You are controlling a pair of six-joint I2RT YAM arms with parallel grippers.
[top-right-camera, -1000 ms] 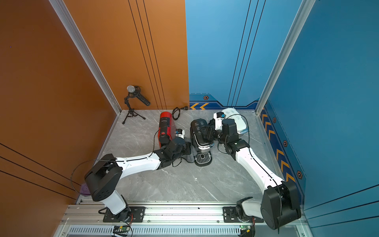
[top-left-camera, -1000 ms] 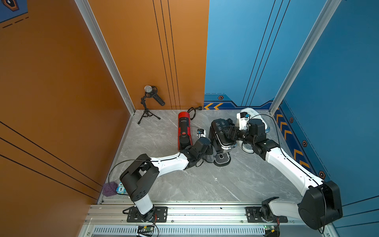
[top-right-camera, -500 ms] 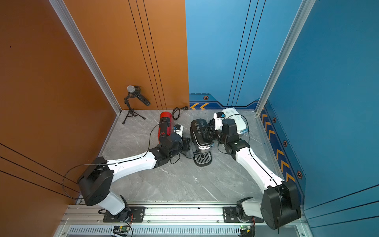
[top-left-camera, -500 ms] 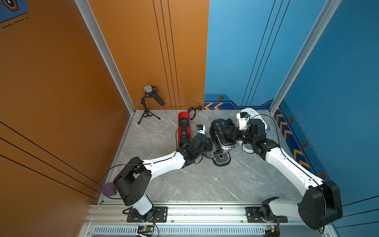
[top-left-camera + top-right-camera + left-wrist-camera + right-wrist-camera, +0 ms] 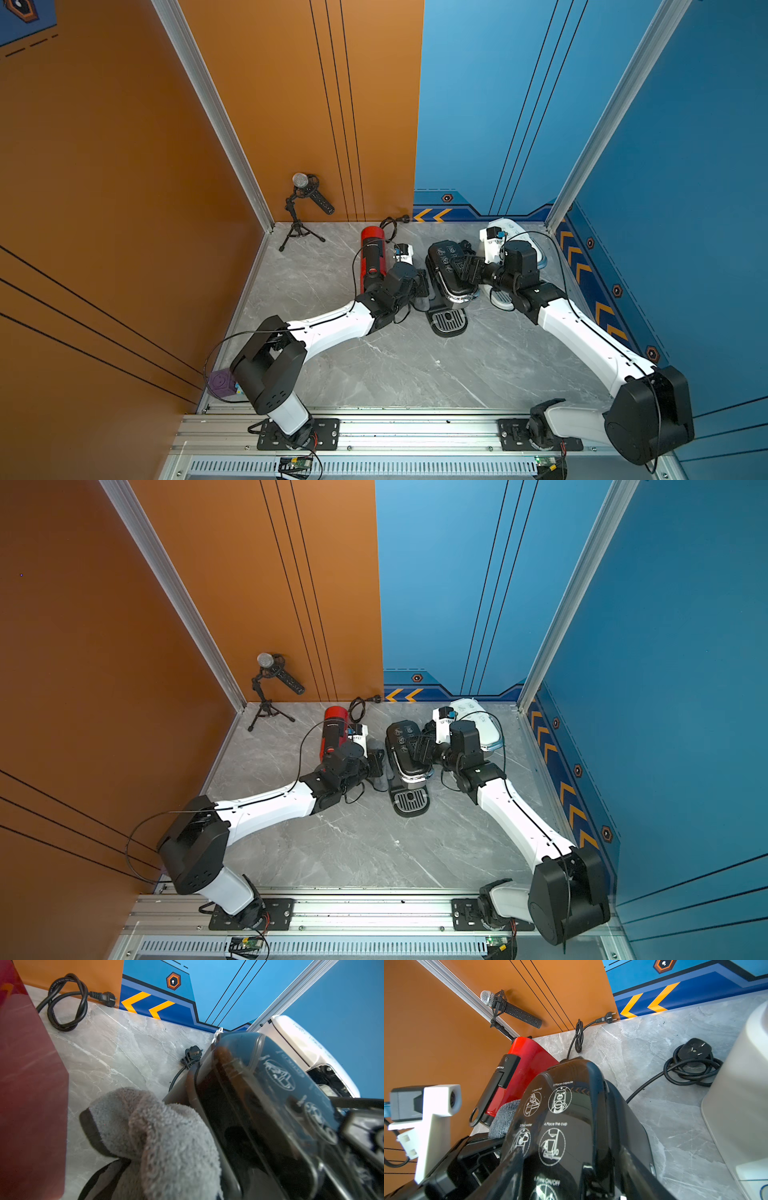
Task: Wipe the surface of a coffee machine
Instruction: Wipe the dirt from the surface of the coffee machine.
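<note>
Overhead pair; wrists flank coffee machine (image 5: 259, 1115) (close).

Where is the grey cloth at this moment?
The grey cloth is held by the left gripper against the black coffee machine, on its side facing the red coffee machine; the left wrist view shows it best.

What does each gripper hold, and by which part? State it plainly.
Left gripper: grey cloth, bunched in its shut jaws, against the black coffee machine. Right gripper: that machine, jaws clamped across its top.
</note>
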